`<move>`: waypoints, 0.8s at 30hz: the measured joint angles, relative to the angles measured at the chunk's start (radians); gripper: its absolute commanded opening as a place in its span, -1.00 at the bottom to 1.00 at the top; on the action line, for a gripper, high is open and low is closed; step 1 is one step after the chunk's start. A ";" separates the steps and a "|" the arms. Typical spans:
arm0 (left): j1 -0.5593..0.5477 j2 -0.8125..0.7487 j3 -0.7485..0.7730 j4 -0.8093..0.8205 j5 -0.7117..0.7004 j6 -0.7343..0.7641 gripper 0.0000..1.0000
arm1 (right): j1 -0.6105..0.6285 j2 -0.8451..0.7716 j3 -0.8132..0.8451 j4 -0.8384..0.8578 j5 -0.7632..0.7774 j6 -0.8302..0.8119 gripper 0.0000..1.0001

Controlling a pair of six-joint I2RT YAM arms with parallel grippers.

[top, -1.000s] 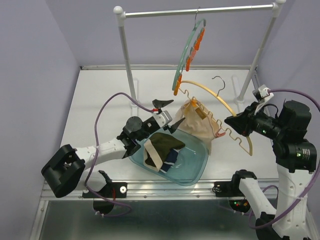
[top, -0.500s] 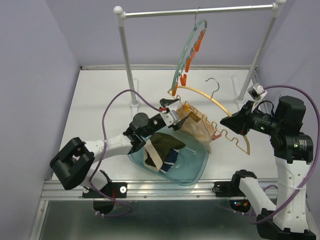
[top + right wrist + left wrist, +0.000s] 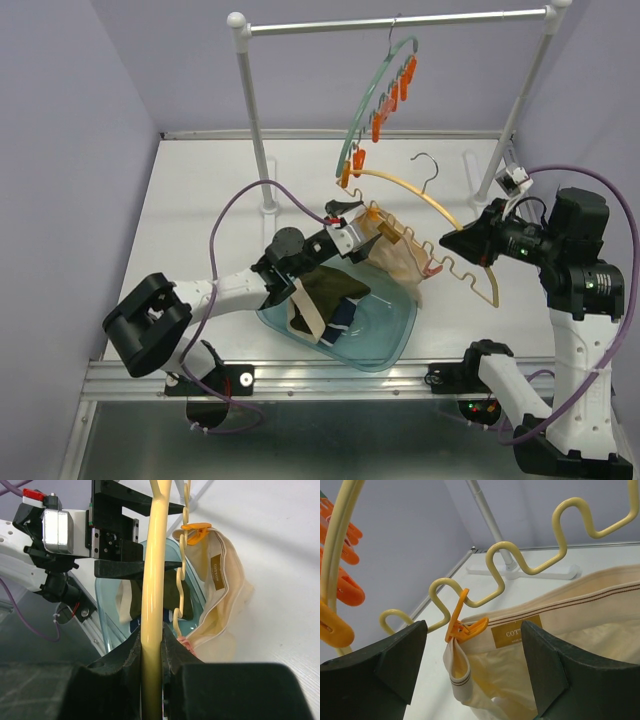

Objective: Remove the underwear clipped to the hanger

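My right gripper [image 3: 458,243] is shut on the yellow hanger [image 3: 425,196], also in the right wrist view [image 3: 154,580], and holds it above the table. The pale beige underwear [image 3: 400,258] hangs from its wavy lower bar by an orange clip [image 3: 462,625] at one end and a pink clip [image 3: 435,268] at the other. My left gripper [image 3: 352,222] is open right at the orange clip, with its jaws on either side of the clip and the waistband [image 3: 545,625]. The dark olive underwear [image 3: 330,292] and the navy one [image 3: 343,315] lie in the teal bowl [image 3: 395,335].
A green hanger [image 3: 375,95] with orange clips hangs from the white rack's rail [image 3: 400,22]. The rack's posts [image 3: 252,110] stand at the back of the table. Purple cables loop over both arms.
My left gripper has moved slightly right, to the orange clip. My right gripper has shifted the hanger slightly. The green hanger has swung a little.
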 measured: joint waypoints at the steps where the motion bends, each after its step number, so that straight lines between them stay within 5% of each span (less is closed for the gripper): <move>1: -0.002 -0.002 0.000 -0.002 -0.008 0.001 0.72 | 0.000 0.000 0.000 0.001 0.000 0.002 -0.99; 10: -0.006 -0.035 -0.014 -0.018 -0.042 -0.007 0.49 | 0.000 0.003 -0.001 0.020 -0.013 0.031 -0.99; 24: -0.006 -0.032 -0.038 -0.036 -0.059 -0.021 0.50 | 0.000 0.007 -0.013 0.029 -0.039 0.042 -0.99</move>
